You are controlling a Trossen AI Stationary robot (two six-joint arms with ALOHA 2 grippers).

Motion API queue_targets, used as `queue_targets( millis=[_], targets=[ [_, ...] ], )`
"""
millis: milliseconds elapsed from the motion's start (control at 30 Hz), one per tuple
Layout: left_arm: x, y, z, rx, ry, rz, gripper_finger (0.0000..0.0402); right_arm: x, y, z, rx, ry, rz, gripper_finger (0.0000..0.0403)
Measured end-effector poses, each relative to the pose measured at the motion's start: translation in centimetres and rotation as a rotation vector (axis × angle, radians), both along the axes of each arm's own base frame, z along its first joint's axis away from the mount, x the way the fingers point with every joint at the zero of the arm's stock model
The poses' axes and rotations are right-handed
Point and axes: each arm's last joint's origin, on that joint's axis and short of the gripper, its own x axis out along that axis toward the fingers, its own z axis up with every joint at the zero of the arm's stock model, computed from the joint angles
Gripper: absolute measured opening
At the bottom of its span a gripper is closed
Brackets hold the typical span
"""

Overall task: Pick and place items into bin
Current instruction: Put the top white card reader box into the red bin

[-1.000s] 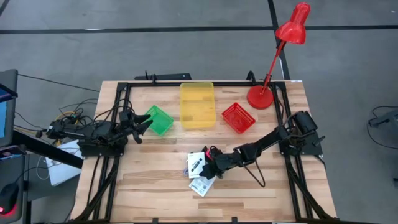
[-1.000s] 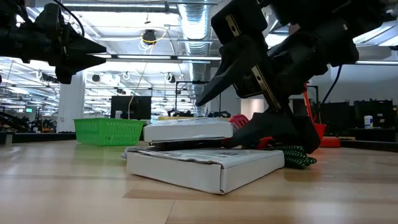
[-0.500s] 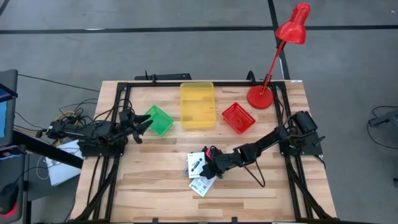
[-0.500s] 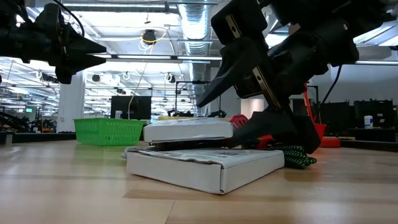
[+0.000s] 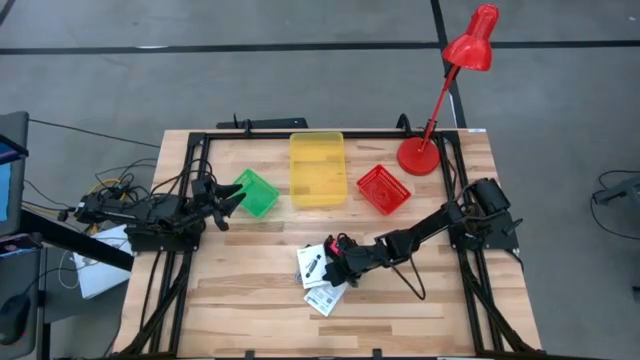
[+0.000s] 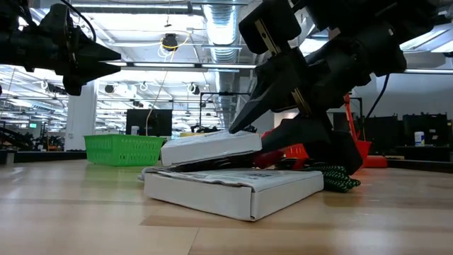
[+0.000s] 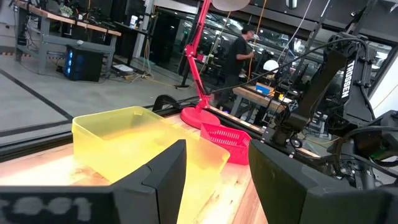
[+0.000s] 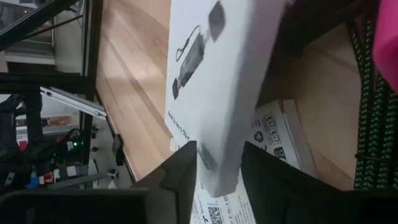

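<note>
A flat white packet with black print (image 5: pixel 313 263) lies across a second white packet (image 5: pixel 322 298) near the table's middle front. In the low view the upper packet (image 6: pixel 209 147) is tilted on the lower one (image 6: pixel 237 188). My right gripper (image 5: pixel 333 262) reaches in from the table's right and is shut on the upper packet. A green-black cord (image 6: pixel 341 177) and something red (image 6: pixel 296 151) lie under the gripper. My left gripper (image 5: pixel 232 200) hangs open above the table's left, beside the green bin (image 5: pixel 256 192). My right gripper pinches the upper packet's end (image 8: pixel 214 169) nearest the arm between its two fingers. One finger (image 6: pixel 263 99) is on the printed top face and the other (image 6: pixel 301 134) is beneath. The fingers slant down from the table's right. The held end is raised; the other end (image 6: pixel 170 157) rests on the lower packet.
A yellow bin (image 5: pixel 316 168) stands at the back middle and a red bin (image 5: pixel 383 189) to its right. The red desk lamp (image 5: pixel 420 155) stands at the back right corner. A black frame (image 5: pixel 190 230) runs along the table's edges.
My right gripper has shut on the upper white packet without moving its arm. The packet's end at the fingers has tipped up and the packet has turned a little, while its other end stays on the lower packet.
</note>
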Motion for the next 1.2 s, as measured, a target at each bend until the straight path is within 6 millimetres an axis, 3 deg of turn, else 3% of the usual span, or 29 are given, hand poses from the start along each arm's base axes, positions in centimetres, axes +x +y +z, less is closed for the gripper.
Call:
queue_targets(
  millis=[600,1033,1200],
  targets=[
    [0.0,0.0,0.0,0.000,0.001,0.000,0.0166,0.1,-0.2,0.1,-0.007,-0.008,0.005,0.0023],
    [0.0,0.0,0.0,0.000,0.000,0.000,0.0166,0.1,-0.1,0.2,-0.012,-0.028,0.016,0.0013],
    [0.0,0.0,0.0,0.000,0.000,0.000,0.0166,0.0,0.0,1.2,-0.016,-0.052,0.025,0.0014]
  ],
)
